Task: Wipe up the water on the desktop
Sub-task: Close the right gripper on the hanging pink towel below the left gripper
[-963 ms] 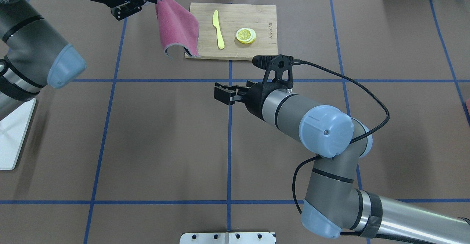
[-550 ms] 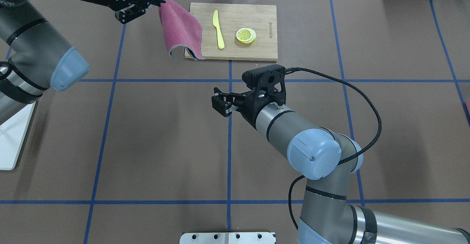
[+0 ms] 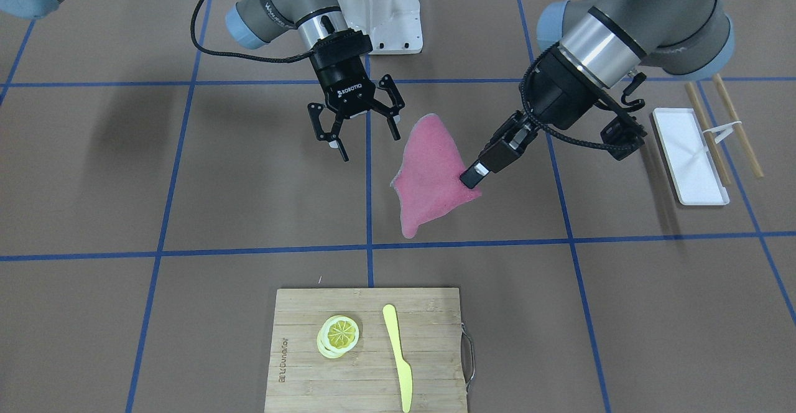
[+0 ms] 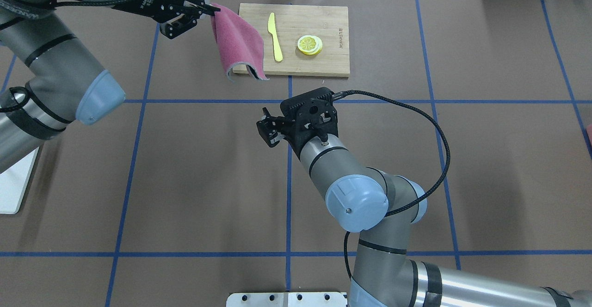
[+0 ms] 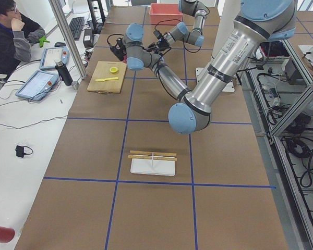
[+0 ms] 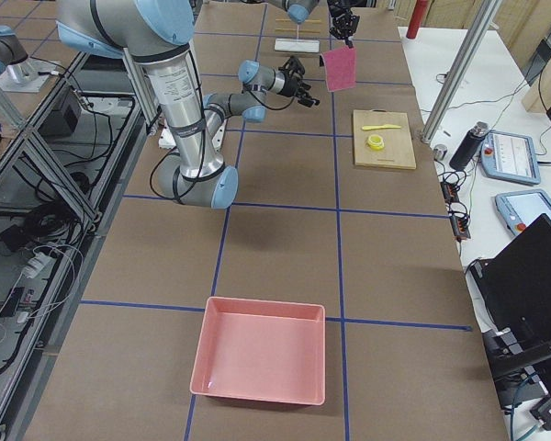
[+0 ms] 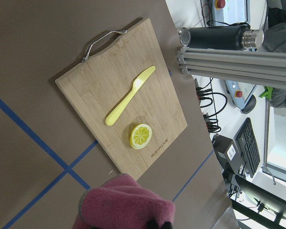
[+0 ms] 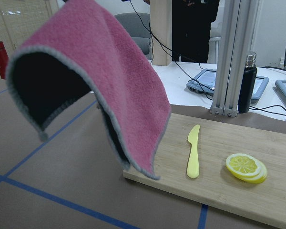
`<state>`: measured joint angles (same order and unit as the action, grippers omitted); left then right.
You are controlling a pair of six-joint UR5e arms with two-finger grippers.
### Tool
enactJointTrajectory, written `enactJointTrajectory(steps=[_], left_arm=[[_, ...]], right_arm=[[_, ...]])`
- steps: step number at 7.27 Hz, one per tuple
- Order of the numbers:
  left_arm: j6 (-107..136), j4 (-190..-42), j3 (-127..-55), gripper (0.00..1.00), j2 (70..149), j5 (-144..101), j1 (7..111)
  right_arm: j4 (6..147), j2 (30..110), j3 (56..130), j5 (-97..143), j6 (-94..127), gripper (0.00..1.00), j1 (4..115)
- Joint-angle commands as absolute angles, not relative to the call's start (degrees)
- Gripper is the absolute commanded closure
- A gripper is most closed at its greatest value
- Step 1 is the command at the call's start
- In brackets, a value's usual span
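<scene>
My left gripper [image 4: 212, 9] is shut on one corner of a pink cloth [image 4: 240, 43] and holds it in the air; the cloth hangs free above the brown desktop [image 4: 203, 173] by the cutting board's near left corner. In the front view the left gripper [image 3: 471, 178] pinches the cloth [image 3: 429, 176]. My right gripper [image 3: 369, 144] is open and empty, just beside the cloth; it also shows from overhead [image 4: 267, 131]. The cloth hangs in the upper left of the right wrist view [image 8: 100, 76]. I see no water on the desktop.
A bamboo cutting board [image 4: 323, 62] with a yellow knife [image 4: 275, 36] and a lemon slice [image 4: 309, 44] lies at the far middle. A white tray [image 3: 690, 152] and chopsticks lie by the left arm. A pink bin [image 6: 262, 349] stands at the right end.
My left gripper has carried the cloth to the right, toward the table's middle. My right arm has swung, and its open gripper has moved slightly left and nearer the robot.
</scene>
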<state>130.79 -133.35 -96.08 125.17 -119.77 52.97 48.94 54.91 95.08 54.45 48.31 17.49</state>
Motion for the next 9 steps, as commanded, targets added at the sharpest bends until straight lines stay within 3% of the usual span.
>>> enactJointTrajectory(steps=[1,3,5,6,8,9], left_arm=[[132.5,-133.3,-96.2,1.00,125.3,-118.4,50.7],[132.8,-133.4,-97.0,1.00,125.3,-118.5,49.5],[132.9,-133.4,-98.0,1.00,125.1,-118.5,49.3],[132.9,-133.4,-98.3,1.00,125.1,-118.6,49.3],[132.8,-133.4,-98.8,1.00,124.7,-118.7,49.3],[132.8,-133.4,-98.8,1.00,124.5,-118.7,49.3]], right_arm=[[49.0,52.5,93.1,53.1,48.3,0.01,17.4],[48.9,52.1,92.8,52.8,48.4,0.05,17.4],[48.8,52.1,92.8,52.9,48.7,0.24,17.4],[48.7,52.1,92.9,52.9,49.2,0.40,17.4],[48.2,52.2,93.2,53.0,49.3,0.83,17.3],[48.1,52.2,93.4,53.0,49.8,0.98,17.2]])
